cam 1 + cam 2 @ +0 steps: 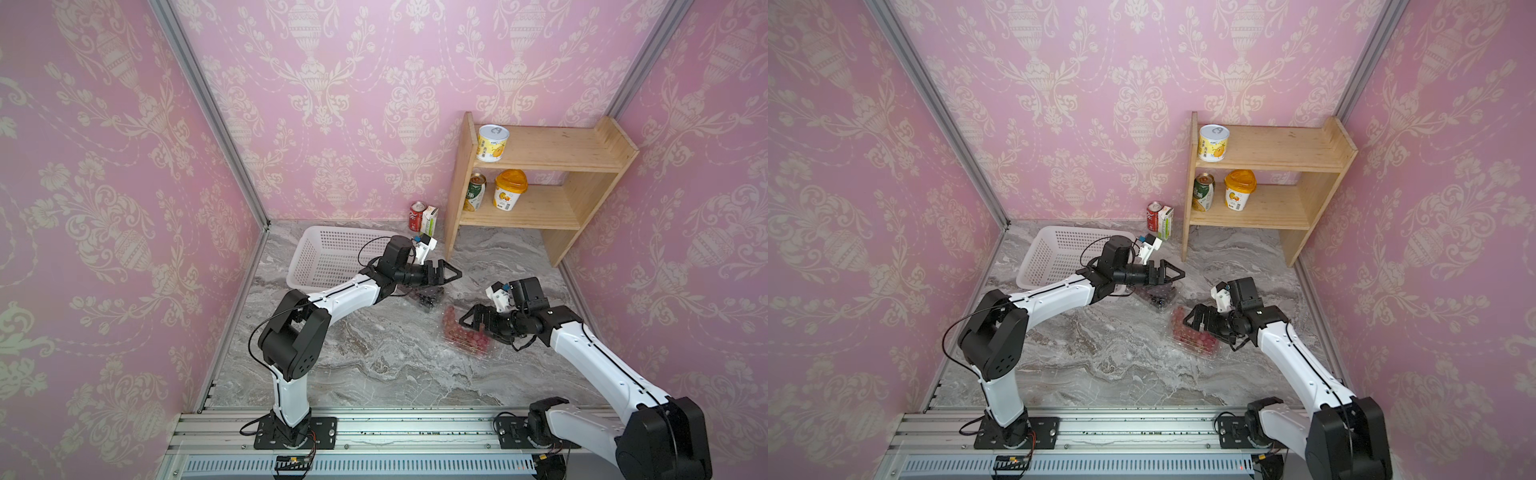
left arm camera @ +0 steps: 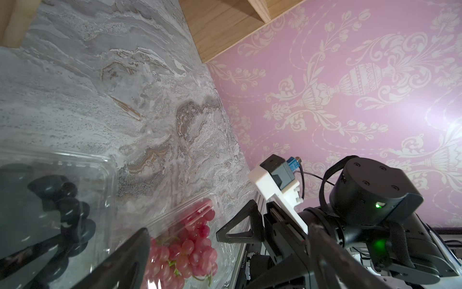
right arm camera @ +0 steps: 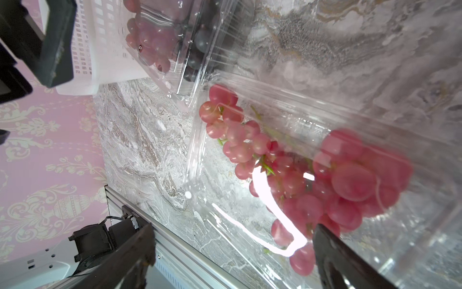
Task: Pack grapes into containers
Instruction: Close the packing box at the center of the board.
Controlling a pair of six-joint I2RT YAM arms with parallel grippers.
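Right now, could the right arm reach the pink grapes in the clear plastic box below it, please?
Probably yes: the right gripper hovers open above the pink grapes, though the clear plastic box may partly cover them.

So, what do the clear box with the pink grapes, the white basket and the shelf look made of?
Clamshell box: thin clear plastic, glossy; see-through, with sharp glare streaks.
Basket: white moulded plastic, fairly matte, with a regular grid of holes.
Shelf: pale unpainted wood with visible grain, possibly bamboo or plywood.
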